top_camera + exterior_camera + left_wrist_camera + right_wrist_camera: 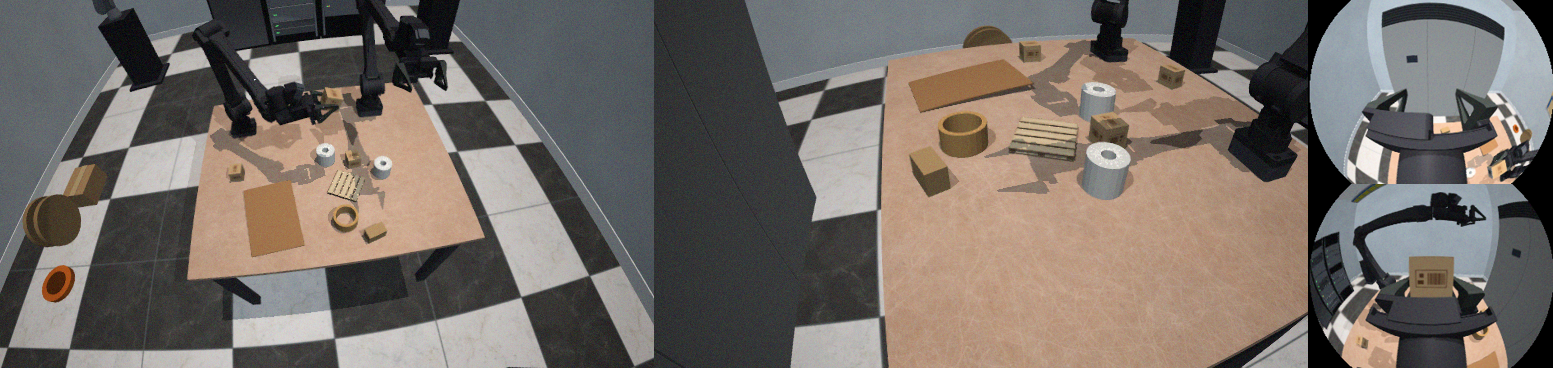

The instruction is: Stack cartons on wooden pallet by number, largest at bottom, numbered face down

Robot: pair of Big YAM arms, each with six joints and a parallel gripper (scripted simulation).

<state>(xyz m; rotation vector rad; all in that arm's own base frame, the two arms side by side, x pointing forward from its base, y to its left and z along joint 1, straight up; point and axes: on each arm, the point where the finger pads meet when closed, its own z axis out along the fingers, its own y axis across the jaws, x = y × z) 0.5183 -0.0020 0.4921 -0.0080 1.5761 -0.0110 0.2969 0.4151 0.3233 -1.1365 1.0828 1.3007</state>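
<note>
My right gripper (328,106) is shut on a carton (332,95) (1431,272) (1499,169), raised above the table's back. A printed label faces the right wrist camera; no number is readable. My left gripper (428,89) (1431,91) is open and empty, high at the back right in the top view. One carton (353,158) (1108,132) stands beside the pallet (345,185) (1046,137), between two white rolls. Another carton (236,172) (1030,52) stands at the table's left. A third carton (1171,76) is hidden in the top view. The pallet bears no carton.
White rolls (325,156) (382,168) (1096,105) (1105,175) flank the carton near the pallet. A tan ring (345,228) (963,144) and plain brown block (375,232) (930,172) lie in front of the pallet. A flat brown board (272,220) (971,85) lies left.
</note>
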